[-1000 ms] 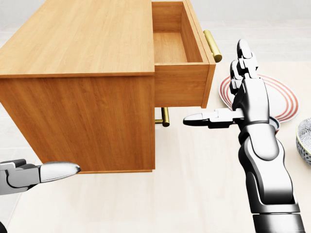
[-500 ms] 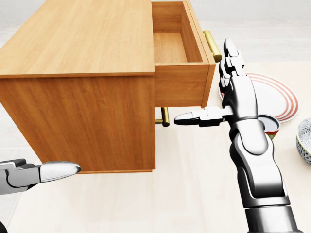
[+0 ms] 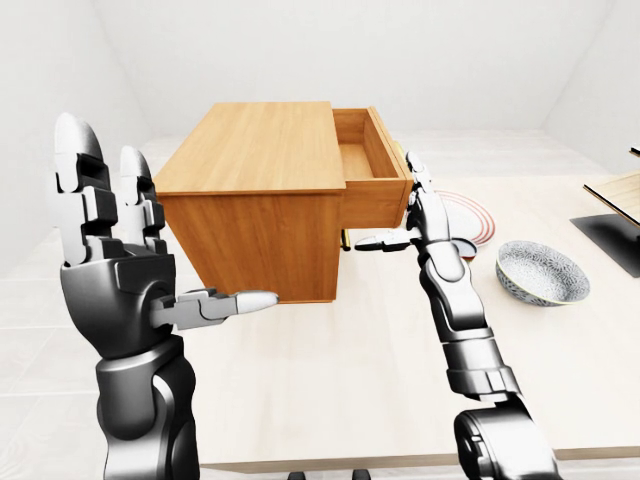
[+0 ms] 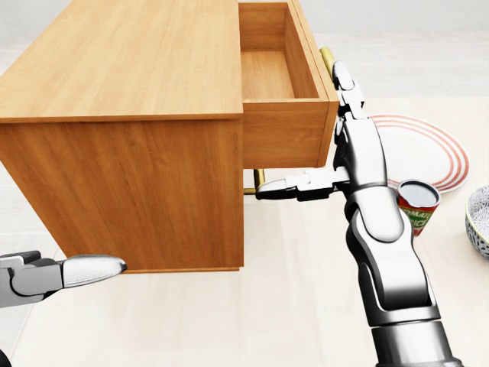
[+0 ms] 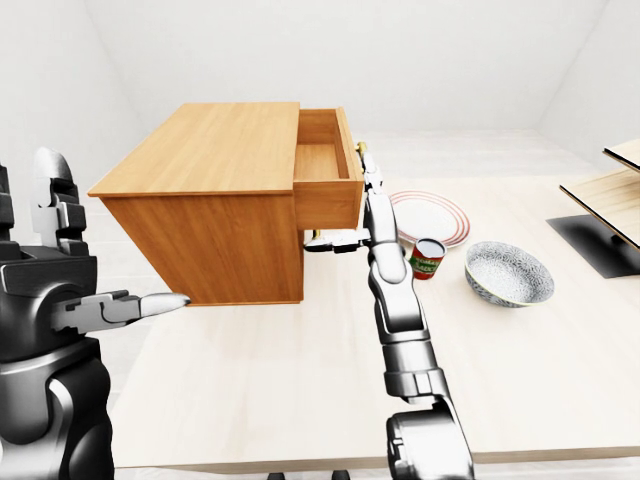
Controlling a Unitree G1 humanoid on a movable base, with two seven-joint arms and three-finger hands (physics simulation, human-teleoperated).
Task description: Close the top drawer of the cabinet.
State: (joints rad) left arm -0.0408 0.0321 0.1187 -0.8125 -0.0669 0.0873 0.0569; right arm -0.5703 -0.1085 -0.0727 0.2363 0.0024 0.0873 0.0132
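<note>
Gaping open, top drawer (image 4: pixel 279 73) shows bare wood.

In the head view the cabinet (image 4: pixel 130 122) sits on the surface (image 4: pixel 290 306) and fills the upper left, its top drawer (image 4: pixel 279 76) pulled out toward 3 o'clock. The right hand (image 4: pixel 336 145) stands against the drawer's face, fingers spread, at 3 o'clock from the drawer. A can (image 4: pixel 416 205) stands at 4 o'clock from that hand, with a plate (image 4: pixel 428 149) at 12 o'clock from the can and a bowl (image 5: pixel 508 273) at 3 o'clock. The left hand (image 3: pixel 115 250) hangs at 8 o'clock from the cabinet, apart from it.
</note>
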